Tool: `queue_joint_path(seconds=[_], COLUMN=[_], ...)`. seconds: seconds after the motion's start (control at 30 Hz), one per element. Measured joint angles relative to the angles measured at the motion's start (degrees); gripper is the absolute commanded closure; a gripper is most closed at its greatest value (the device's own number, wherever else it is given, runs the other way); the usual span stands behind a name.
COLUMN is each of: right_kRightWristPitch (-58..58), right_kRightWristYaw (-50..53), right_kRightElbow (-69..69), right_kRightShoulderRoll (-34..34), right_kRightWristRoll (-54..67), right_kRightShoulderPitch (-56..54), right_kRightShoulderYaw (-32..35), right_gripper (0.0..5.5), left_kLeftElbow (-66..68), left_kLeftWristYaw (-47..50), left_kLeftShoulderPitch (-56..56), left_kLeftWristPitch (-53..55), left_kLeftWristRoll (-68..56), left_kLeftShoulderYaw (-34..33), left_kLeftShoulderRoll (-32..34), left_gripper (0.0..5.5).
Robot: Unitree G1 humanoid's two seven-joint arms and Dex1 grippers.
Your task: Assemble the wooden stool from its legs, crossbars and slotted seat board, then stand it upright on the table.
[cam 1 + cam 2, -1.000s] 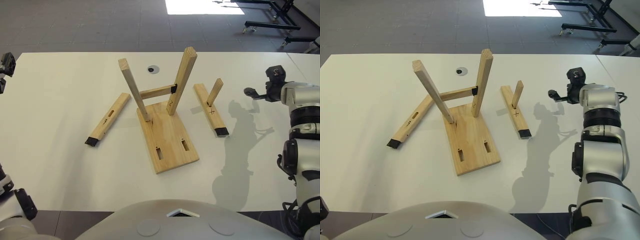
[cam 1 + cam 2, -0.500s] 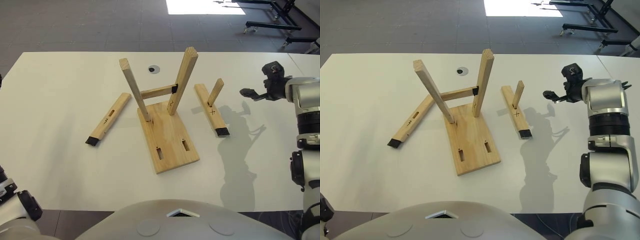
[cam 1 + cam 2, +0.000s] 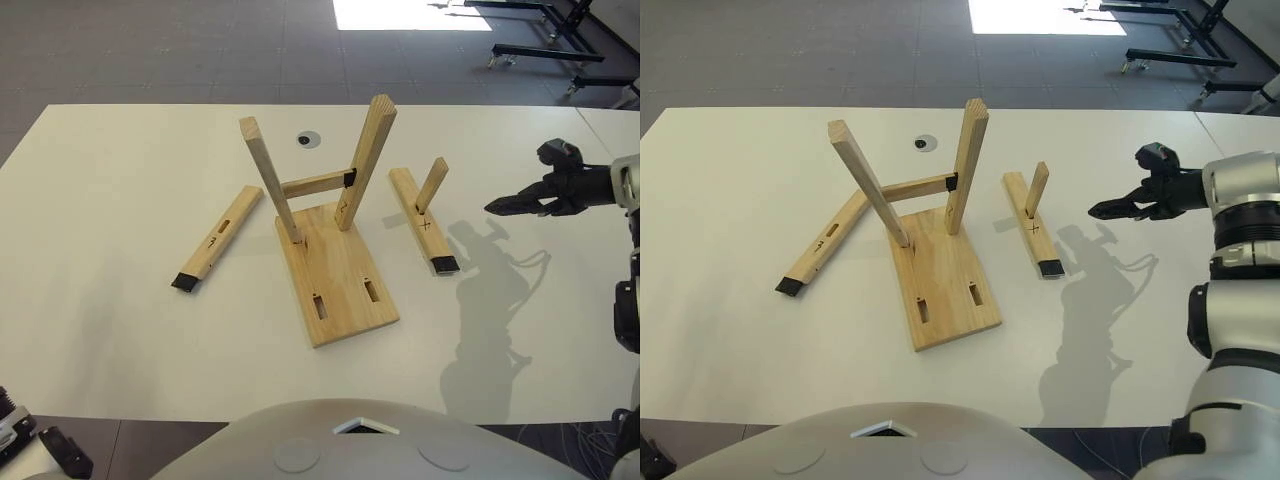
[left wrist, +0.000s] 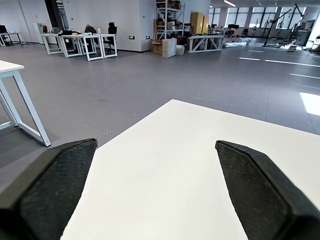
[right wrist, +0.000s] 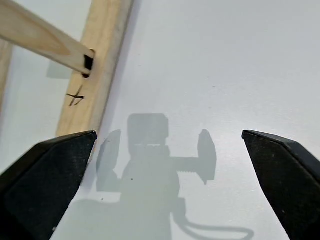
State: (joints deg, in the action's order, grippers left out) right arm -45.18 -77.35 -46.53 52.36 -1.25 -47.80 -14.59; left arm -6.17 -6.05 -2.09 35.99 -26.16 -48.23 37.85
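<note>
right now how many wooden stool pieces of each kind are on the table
seat board: 1
legs: 4 (2 standing in the board, 2 lying flat)
crossbars: 2
total: 7

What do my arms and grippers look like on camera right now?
The right arm is built of silver-grey rounded segments with black joint bands. The right gripper and left gripper are black, with wedge-shaped fingers bearing fine-textured pads.
</note>
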Motion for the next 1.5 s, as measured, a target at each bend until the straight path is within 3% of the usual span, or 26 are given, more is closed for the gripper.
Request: queue_joint_path(seconds=[0.17,0.33,0.5,0.77,0.9,1.07,1.27,1.5], right_kRightWristPitch=[-3.0,-11.5,-21.4,-31.8,-31.1,-24.9,-17.3,-17.1], right_kRightWristYaw=[-7.6,-6.9,3.1,23.6,31.4,37.9,46.8,50.8], right_kRightElbow=[6.5,20.7,35.4,47.9,52.1,53.5,51.5,55.3], right_kRightShoulderRoll=[1.0,1.9,-0.1,-14.7,-19.6,-20.7,-23.9,-27.1], right_kRightWristRoll=[-0.9,1.7,5.4,10.2,10.8,10.5,9.0,9.8], right_kRightShoulderPitch=[0.1,3.7,16.1,26.6,29.2,32.5,34.8,37.5], right_kRightShoulderYaw=[-4.8,-4.6,0.5,12.9,15.9,16.3,17.2,17.0], right_gripper=[0.13,0.13,0.13,0.13,0.13,0.13,1.24,2.21], left_kLeftElbow=[-3.3,-5.6,-4.7,-2.4,-1.3,0.0,1.0,1.4], left_kLeftWristYaw=[0.6,1.7,1.3,0.0,-0.3,-0.7,-0.7,-0.7], left_kLeftShoulderPitch=[-5.5,-6.5,-6.2,-3.8,-2.3,-0.6,0.6,0.8], left_kLeftWristPitch=[-0.4,-0.4,-0.3,-0.4,-0.6,-1.1,-1.5,-1.5], left_kLeftWristRoll=[0.0,-0.4,-0.3,0.6,1.7,2.3,3.0,3.0], left_kLeftShoulderYaw=[-4.1,-5.5,-5.4,-1.9,-0.7,1.1,2.4,3.0], left_kLeftShoulderRoll=[-4.4,-5.9,-5.5,-4.2,-4.1,-3.4,-2.8,-2.8], left_gripper=[1.16,1.16,1.16,1.16,1.16,1.16,1.16,1.16])
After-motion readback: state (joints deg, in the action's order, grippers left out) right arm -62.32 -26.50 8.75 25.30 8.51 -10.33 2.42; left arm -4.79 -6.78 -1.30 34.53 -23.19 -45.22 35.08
